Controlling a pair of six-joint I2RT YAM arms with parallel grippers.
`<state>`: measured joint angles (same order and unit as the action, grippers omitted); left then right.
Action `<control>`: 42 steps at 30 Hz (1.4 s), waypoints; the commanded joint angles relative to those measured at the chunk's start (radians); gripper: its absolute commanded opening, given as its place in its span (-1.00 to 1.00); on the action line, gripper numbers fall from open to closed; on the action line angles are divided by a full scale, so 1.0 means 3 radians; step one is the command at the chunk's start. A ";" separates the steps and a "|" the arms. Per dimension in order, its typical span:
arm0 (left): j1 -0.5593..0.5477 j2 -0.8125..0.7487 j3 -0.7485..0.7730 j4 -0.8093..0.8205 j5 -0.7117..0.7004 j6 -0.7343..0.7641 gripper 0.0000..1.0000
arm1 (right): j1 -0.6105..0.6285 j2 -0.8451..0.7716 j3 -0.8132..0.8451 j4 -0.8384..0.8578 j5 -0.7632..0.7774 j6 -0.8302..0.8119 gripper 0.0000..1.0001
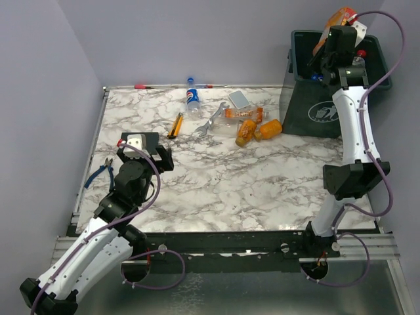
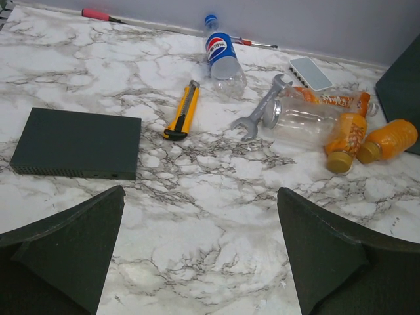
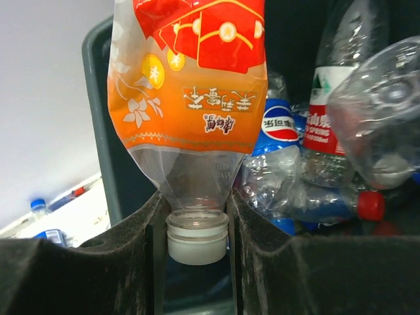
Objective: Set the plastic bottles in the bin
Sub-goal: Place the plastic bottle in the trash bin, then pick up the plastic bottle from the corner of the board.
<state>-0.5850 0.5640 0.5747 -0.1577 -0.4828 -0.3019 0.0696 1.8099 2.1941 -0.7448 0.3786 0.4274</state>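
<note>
The left gripper (image 2: 199,191) hung wide open and empty over the table's (image 1: 230,184) left side. Toward the far edge lay a Pepsi bottle (image 1: 192,100) and orange bottles (image 1: 247,132) beside the bin (image 1: 321,115). At the far right corner, the right gripper (image 3: 195,213) pinched an orange-labelled bottle (image 3: 190,98) by its neck, cap down, over the bin's heap of bottles (image 3: 315,131).

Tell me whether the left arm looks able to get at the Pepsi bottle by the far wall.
Probably yes. The left gripper is open, and bare table lies between it and the Pepsi bottle; the yellow knife sits beside that line. It is a long stretch.
</note>
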 commanded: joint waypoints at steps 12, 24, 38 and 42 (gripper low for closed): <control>-0.0013 0.0103 -0.0019 0.0051 -0.0131 0.0066 0.98 | 0.0008 -0.0286 0.0448 -0.0018 -0.0561 0.0185 0.59; -0.0010 0.0264 -0.0022 0.0103 -0.0317 -0.0036 0.98 | 0.0753 -0.2096 -0.2433 0.1557 -0.2541 0.0150 0.50; 0.0341 0.2844 0.1466 0.0134 0.0374 -0.0762 0.98 | 0.1541 -0.2898 -0.5193 0.2373 -0.2496 0.0658 0.46; 0.0643 0.3832 0.2387 -0.0085 0.0578 -0.0675 0.98 | 0.1574 -0.3105 -0.5409 0.2301 -0.2436 0.0639 0.46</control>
<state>-0.4736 1.4925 1.0550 -0.1326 -0.3752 -0.5056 0.5293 0.9485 0.6102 -0.1478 -0.3401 0.5964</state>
